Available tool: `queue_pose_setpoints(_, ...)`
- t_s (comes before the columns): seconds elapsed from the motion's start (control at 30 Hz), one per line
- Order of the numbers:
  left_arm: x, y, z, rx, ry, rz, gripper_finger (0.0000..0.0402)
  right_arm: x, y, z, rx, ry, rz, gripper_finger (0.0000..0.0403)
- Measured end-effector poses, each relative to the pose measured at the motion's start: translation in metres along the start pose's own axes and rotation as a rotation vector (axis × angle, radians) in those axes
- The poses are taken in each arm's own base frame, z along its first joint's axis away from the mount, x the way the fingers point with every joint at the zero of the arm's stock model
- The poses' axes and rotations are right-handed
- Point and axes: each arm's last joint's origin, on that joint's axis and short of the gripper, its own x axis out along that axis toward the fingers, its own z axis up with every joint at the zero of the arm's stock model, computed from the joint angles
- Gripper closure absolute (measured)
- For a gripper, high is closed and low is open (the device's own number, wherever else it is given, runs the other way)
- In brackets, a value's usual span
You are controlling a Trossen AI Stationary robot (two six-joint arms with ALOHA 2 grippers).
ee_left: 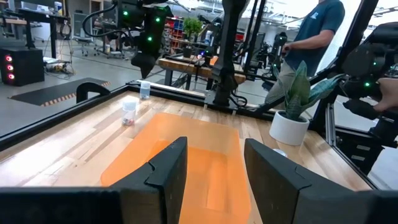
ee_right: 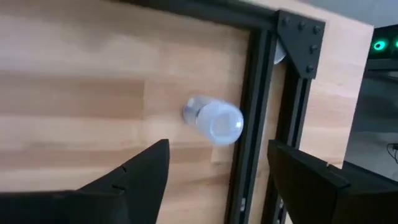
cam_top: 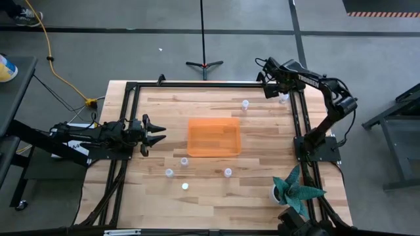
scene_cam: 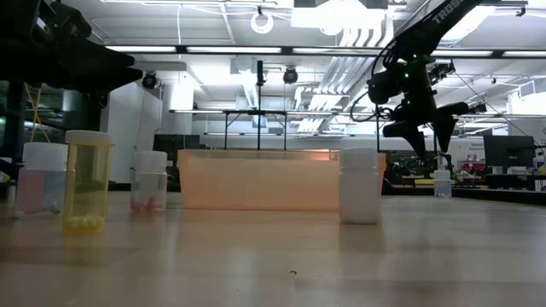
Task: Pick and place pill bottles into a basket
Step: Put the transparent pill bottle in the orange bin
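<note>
The orange basket point(cam_top: 213, 137) sits near the middle of the wooden counter point(cam_top: 216, 196), its long side running across the high view, and nothing shows inside it. The pill bottles stand scattered around it: four lie on the side nearer the camera's lower edge, one just off the basket's corner point(cam_top: 184, 160), one farther out point(cam_top: 169, 173), one point(cam_top: 185, 186) nearest the counter's front, and one point(cam_top: 228, 172) below the basket's right part. A fifth bottle point(cam_top: 245, 103) stands alone beyond the basket's far side, and a sixth point(ee_right: 213, 120) stands right beside the black frame rail point(ee_right: 249, 124) at the far right corner. The right pincer point(cam_top: 274, 88) hangs above that sixth bottle, its fingers spread wide and holding nothing; in the right wrist view the bottle's pale cap lies between and ahead of the two dark fingertips, clear of both. The left pincer point(cam_top: 156, 131) hovers at the counter's left side, level with the basket and a little apart from it, its fingers also parted and empty, pointing toward the basket. A teal leafy plant point(cam_top: 296, 189) in a white pot stands at the counter's near right corner. In the left wrist view a person point(ee_left: 311, 34) in a blue shirt stands in the room beyond the counter.
</note>
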Motion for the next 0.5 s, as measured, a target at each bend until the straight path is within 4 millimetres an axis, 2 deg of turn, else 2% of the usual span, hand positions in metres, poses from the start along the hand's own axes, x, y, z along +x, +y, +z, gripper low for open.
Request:
queue_pose_setpoints(0.27, 0.000, 0.000, 0.000, 0.000, 0.000, 0.000, 0.0206, 0.013, 0.003, -0.008, 0.043, 0.020, -0.015, 0.0131)
queue_pose_setpoints(0.5, 0.000, 0.000, 0.000, 0.000, 0.001, 0.000, 0.0206, 0.013, 0.006, -0.008, 0.068, -0.019, -0.046, 0.0131)
